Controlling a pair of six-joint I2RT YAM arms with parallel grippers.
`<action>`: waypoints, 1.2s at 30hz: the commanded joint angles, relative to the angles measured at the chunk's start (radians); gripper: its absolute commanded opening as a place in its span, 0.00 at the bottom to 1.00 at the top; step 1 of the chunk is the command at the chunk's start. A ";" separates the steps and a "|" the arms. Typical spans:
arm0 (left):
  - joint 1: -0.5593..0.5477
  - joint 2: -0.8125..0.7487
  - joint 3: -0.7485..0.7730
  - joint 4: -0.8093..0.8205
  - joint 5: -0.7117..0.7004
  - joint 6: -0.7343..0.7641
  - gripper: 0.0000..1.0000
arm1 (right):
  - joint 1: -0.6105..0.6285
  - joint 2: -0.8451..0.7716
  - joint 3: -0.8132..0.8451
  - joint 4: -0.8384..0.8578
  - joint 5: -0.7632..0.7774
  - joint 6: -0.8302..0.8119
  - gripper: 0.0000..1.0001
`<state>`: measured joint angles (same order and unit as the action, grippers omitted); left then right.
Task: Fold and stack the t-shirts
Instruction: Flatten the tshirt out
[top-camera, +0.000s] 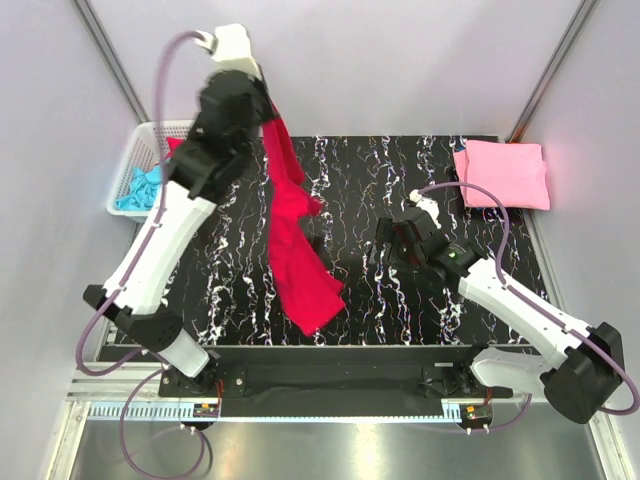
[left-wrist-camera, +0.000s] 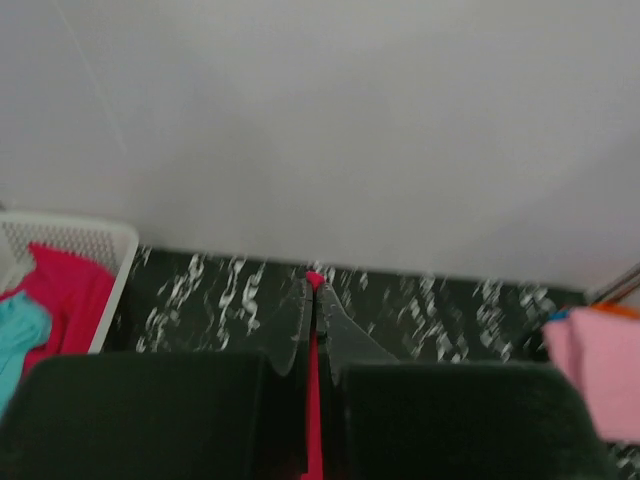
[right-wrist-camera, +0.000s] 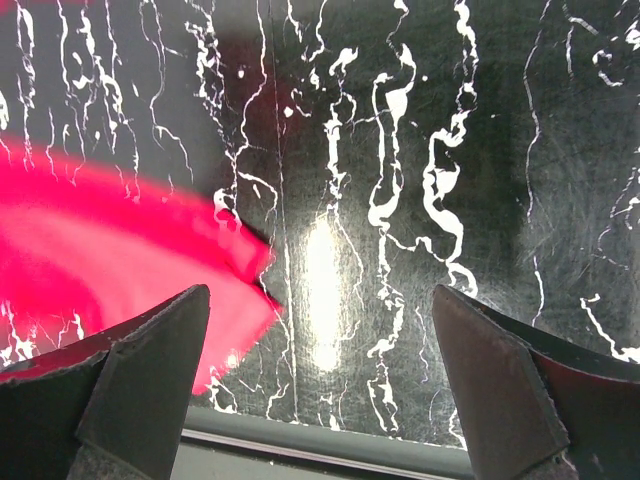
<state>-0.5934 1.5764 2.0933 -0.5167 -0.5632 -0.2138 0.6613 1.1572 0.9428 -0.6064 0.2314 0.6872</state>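
Note:
My left gripper (top-camera: 262, 105) is raised high over the table's back left and is shut on a crimson red t-shirt (top-camera: 295, 240). The shirt hangs down in a long strip, its lower end near the table's front. In the left wrist view a thin red strip of the shirt (left-wrist-camera: 314, 400) shows between the closed fingers (left-wrist-camera: 290, 325). My right gripper (top-camera: 392, 240) is open and empty, low over the table's middle right. Its view shows the red shirt's edge (right-wrist-camera: 110, 260) at the left. A folded light pink t-shirt (top-camera: 502, 173) lies at the back right.
A white lattice basket (top-camera: 135, 165) stands at the back left and holds turquoise (top-camera: 140, 188) and red fabric. It also shows in the left wrist view (left-wrist-camera: 75, 240). The black marbled table (top-camera: 420, 160) runs to grey walls at the back.

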 joint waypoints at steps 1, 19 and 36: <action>-0.014 -0.044 -0.053 0.058 -0.052 -0.001 0.00 | 0.012 -0.044 -0.002 0.016 0.045 -0.009 1.00; -0.036 -0.145 -0.259 0.024 -0.067 0.017 0.00 | 0.081 0.410 0.198 0.270 -0.264 -0.182 1.00; -0.034 -0.239 -0.349 -0.062 -0.029 0.034 0.00 | 0.207 0.812 0.820 0.273 -0.139 -0.298 1.00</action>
<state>-0.6262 1.4006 1.7100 -0.6064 -0.6281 -0.1902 0.8673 1.9259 1.6897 -0.3588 0.0299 0.4381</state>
